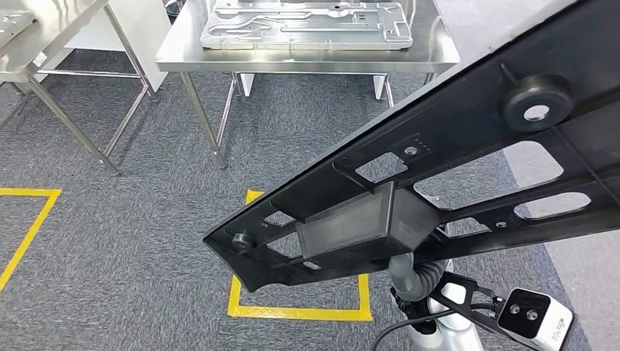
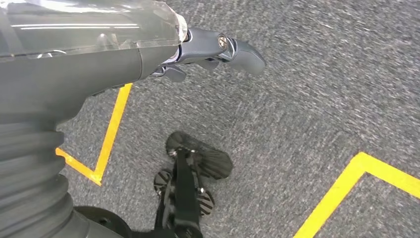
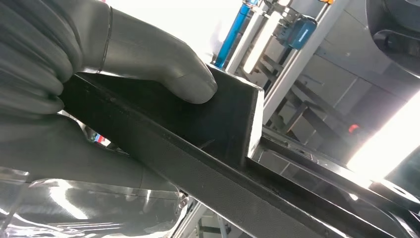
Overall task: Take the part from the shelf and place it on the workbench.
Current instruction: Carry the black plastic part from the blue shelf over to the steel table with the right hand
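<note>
Nearest the camera, at the lower right of the head view, my right robot hand [image 3: 124, 64] pinches the black part [image 1: 439, 183]; the wrist view shows its grey thumb pressed onto a boxy raised block while the rest clamps the edge below. Lower down, my left robot hand [image 2: 218, 49] hangs over the grey carpet [image 2: 322, 99], fingers loosely spread, holding nothing. I judge the carry is underway: I should keep the long part level and steady, and approach squarely. It looks like rigid moulded plastic, matte, flat, with cut-out windows and round bosses. Beyond the yellow floor tape [image 1: 292, 311], at the top centre, stands the steel desk [image 1: 307, 58], already bearing a silvery metal tray [image 1: 307, 25].
</note>
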Controlling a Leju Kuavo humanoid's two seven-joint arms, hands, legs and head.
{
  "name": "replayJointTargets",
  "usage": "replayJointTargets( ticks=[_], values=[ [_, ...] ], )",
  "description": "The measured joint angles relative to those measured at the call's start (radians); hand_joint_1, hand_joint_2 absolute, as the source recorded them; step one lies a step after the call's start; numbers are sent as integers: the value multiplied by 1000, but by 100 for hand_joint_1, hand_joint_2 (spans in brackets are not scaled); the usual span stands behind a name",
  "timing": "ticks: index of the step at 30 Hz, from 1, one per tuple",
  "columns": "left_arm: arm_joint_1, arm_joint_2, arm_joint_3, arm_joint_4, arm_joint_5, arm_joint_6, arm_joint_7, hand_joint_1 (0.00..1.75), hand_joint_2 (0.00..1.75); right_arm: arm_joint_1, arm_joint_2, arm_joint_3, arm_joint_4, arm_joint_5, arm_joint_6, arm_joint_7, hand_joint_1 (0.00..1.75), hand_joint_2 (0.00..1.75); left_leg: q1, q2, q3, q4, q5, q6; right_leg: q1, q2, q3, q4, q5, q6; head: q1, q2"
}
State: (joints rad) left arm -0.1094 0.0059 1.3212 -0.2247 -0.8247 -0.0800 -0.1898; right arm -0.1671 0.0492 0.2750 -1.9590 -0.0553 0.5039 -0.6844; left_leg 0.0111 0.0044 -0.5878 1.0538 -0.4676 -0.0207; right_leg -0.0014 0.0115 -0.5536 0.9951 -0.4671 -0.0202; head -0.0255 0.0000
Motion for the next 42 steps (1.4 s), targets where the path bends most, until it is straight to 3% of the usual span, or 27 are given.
replayJointTargets(
  ticks=[2, 4, 6, 7, 10, 11, 12, 14, 16, 17, 20, 22, 23, 25, 26, 27, 28, 30, 31, 32, 35, 36, 38, 40, 42],
  values=[
    [0, 1, 0, 0, 0, 0, 0, 0, 175, 0, 0, 0, 0, 0, 0, 0, 175, 175, -5, -3, 25, -56, 11, 11, 2, 2, -2, 1, -1, 9, 0, 0],
    [0, 2, 0, 0, 1, 0, -1, 0, 175, 0, 0, 0, 0, 0, 0, 0, 175, 175, -5, -2, 25, -61, 13, 21, 2, 3, -4, 1, -2, 21, 0, 0],
    [0, 2, 0, 0, 1, 0, -1, 0, 175, -1, 0, 0, -1, 0, 0, 0, 175, 175, 0, -1, 30, -70, 17, 33, 1, 1, -14, 29, -22, 31, 0, 0],
    [-1, 1, 0, 0, 1, 0, -1, 0, 175, -1, 0, 0, -2, 0, 0, 0, 175, 175, 3, 0, 32, -75, 18, 39, 1, -1, -33, 71, -47, 36, 0, 0],
    [-1, 1, 0, 0, 2, -1, -1, 0, 175, 0, 0, -2, -2, 0, 1, 0, 175, 175, 1, 1, 34, -75, 12, 45, -5, -3, -139, 274, -131, 44, 0, 0],
    [0, 1, 0, 0, 3, -1, -1, 0, 175, 1, 0, -2, -2, 0, 1, 0, 175, 175, 1, 1, 36, -75, 9, 45, -6, -4, -161, 307, -131, 46, 0, 0],
    [0, 1, 0, 0, 4, -2, -1, 0, 175, 1, 0, -3, -2, 0, 2, 0, 175, 175, 1, 1, 39, -75, 6, 44, -7, -5, -160, 298, -111, 46, 0, 0],
    [0, 1, 0, 0, 4, -3, -1, 0, 175, 1, 0, -3, -2, 0, 4, 0, 175, 175, 1, 1, 52, -75, -1, 39, -9, -8, -105, 174, -32, 43, 0, 0],
    [0, 0, 0, 0, 5, -3, -1, 0, 175, 0, 0, -3, -2, 0, 5, 0, 175, 175, -2, 1, 60, -73, -11, 30, -6, -13, -43, 45, 13, 35, 0, 0],
    [0, 0, 0, 0, 5, -3, -1, 0, 175, 0, 0, -3, -2, 0, 6, 0, 175, 175, -4, 1, 62, -72, -15, 24, -4, -14, -27, 12, 18, 30, 0, 0],
    [-2, 0, 0, 0, 6, -3, -1, 0, 175, 0, 1, -4, -3, 0, 8, 0, 175, 175, -3, 5, 71, -76, -26, 5, -2, -9, -17, -2, 6, 12, 0, 0],
    [-5, 0, 0, 0, 6, -4, -2, 0, 175, -2, 2, -4, -4, -2, 11, 0, 175, 175, -1, 4, 62, -39, -45, -6, -5, -8, 5, -14, 0, 1, 0, 0],
    [-4, 1, 0, 0, 7, -4, -2, 0, 175, -3, 3, -4, -5, -3, 13, 0, 175, 175, 0, 3, 33, 16, -64, -10, -6, -9, 18, -18, -5, -4, -1, 0],
    [-2, 2, 0, 0, 9, -4, -1, 0, 175, -5, 5, -5, -4, -6, 17, 0, 175, 175, 0, 2, -61, 168, -108, -17, -3, -9, 36, -19, -20, -9, -1, 0],
    [0, 2, 0, 0, 11, -3, -1, 0, 175, -4, 5, -5, -3, -6, 19, 0, 175, 175, 1, 2, -105, 224, -113, -18, -2, -7, 45, -19, -30, -10, -1, 0],
    [3, 2, 0, 0, 12, -3, -1, 0, 175, -4, 5, -5, -2, -6, 19, 0, 175, 175, 0, 2, -129, 240, -95, -17, -1, -5, 57, -19, -39, -10, -1, 0],
    [4, 2, 0, 0, 14, -3, -1, 0, 175, -4, 6, -5, -1, -6, 21, 0, 175, 175, 0, 2, -131, 211, -54, -14, -1, -3, 71, -19, -50, -9, -1, 0],
    [6, 2, 0, 0, 16, -3, -1, 0, 175, -5, 7, -5, 0, -7, 23, 0, 175, 175, -3, 1, -89, 78, 42, -2, -1, -2, 102, -21, -74, -5, -1, 0],
    [6, 3, 0, 0, 16, -2, -2, 0, 175, -6, 8, -5, 1, -7, 25, 0, 175, 175, -7, 1, -63, 18, 67, 6, 0, -1, 113, -23, -85, 0, -1, 0],
    [6, 4, 0, 0, 17, -2, -2, 0, 175, -7, 8, -5, 1, -8, 26, 0, 175, 175, -10, 1, -45, -18, 71, 14, 0, 0, 120, -26, -93, 5, -1, 0],
    [6, 5, 1, 0, 17, 0, -3, 0, 175, -9, 9, -5, 1, -9, 30, 0, 175, 175, -12, 0, -19, -52, 43, 35, 1, 0, 125, -15, -88, 24, -1, 0],
    [6, 5, 1, 0, 17, 0, -4, 0, 175, -10, 10, -5, 1, -9, 31, 0, 175, 175, -10, -2, -8, -62, 39, 41, 0, -1, 113, 14, -79, 30, -1, 0],
    [6, 5, 1, 0, 17, 1, -4, 0, 175, -13, 10, -5, 1, -10, 31, 0, 175, 175, -6, -3, 18, -75, 29, 50, -2, -3, 45, 122, -77, 39, -1, 0],
    [6, 5, 1, 0, 16, 1, -4, 0, 175, -13, 10, -5, 2, -11, 31, 0, 175, 175, -6, -4, 41, -81, 12, 54, -5, -4, -51, 242, -119, 45, -1, 0],
    [7, 5, 1, 0, 16, 1, -4, 0, 175, -12, 10, -5, 4, -11, 31, 0, 175, 175, -6, -6, 71, -82, -11, 54, -8, -5, -118, 283, -164, 49, -1, 0]
  ],
)
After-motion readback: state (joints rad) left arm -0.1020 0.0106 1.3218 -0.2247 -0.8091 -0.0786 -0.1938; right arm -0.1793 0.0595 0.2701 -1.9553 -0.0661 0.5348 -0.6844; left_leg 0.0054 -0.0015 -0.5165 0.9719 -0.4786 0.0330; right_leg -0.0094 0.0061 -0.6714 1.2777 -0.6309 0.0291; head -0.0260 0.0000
